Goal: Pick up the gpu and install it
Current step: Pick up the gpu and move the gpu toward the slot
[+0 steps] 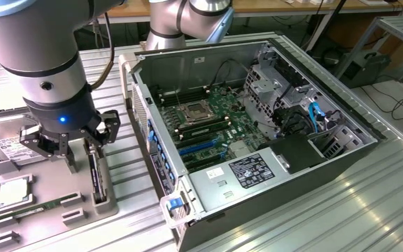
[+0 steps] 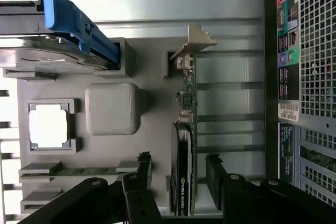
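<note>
Where writing is concerned, we find the most on the graphics card point(image 2: 186, 108) itself. In the wrist view its black cover carries a small green mark and pale lettering that looks like the Nvidia badge, though we cannot read the rest. That view also gives us the computer's rear panel point(image 2: 315, 51) with coloured port stickers point(image 2: 286, 51) and a barcode label point(image 2: 289, 111), all too small to read.

From the exterior view we see a white-labelled hard drive point(image 1: 6, 144) and a black-and-white sticker point(image 1: 256, 170) inside the open computer case point(image 1: 187, 65); neither is legible. The graphics card stands on edge in a slot of the grey tray point(image 1: 44, 176), at the exterior view's left of the case. Its silver bracket point(image 2: 194, 40) is at the end far from the claw point(image 1: 81, 157). The claw is spread, one finger on each side of the card, and the wrist view shows a gap on both sides.

The exterior view adds the green circuit board point(image 1: 215, 126) with blue slots point(image 1: 198, 148). A memory stick point(image 1: 37, 207) and a processor point(image 1: 14, 191) lie in the tray too.
</note>
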You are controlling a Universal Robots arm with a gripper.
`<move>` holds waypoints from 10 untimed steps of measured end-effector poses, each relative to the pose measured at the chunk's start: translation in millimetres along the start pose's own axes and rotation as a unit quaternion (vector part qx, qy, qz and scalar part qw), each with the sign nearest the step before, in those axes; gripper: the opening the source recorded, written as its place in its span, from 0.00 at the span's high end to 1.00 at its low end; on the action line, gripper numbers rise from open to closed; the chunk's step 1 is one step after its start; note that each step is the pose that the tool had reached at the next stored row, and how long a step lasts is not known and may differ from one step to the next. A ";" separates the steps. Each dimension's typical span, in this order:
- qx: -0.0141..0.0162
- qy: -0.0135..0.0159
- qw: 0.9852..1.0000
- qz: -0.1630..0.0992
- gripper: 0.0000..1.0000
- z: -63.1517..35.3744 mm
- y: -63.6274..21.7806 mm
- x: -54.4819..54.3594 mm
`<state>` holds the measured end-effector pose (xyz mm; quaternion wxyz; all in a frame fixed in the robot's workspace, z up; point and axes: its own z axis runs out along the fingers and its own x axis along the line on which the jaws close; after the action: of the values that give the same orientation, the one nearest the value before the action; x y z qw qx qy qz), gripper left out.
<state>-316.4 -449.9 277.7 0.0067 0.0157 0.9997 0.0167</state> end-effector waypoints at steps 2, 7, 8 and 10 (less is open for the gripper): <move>0.000 0.000 1.000 0.000 0.45 1.3 -0.1 -0.5; 0.001 0.000 1.000 0.000 0.45 1.4 -0.1 -0.6; 0.001 0.000 1.000 0.000 0.45 1.4 -0.1 -0.6; 0.001 0.000 1.000 0.000 0.44 1.4 -0.1 -0.6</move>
<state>-315.8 -450.0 276.3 0.0068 0.0156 0.9997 0.0161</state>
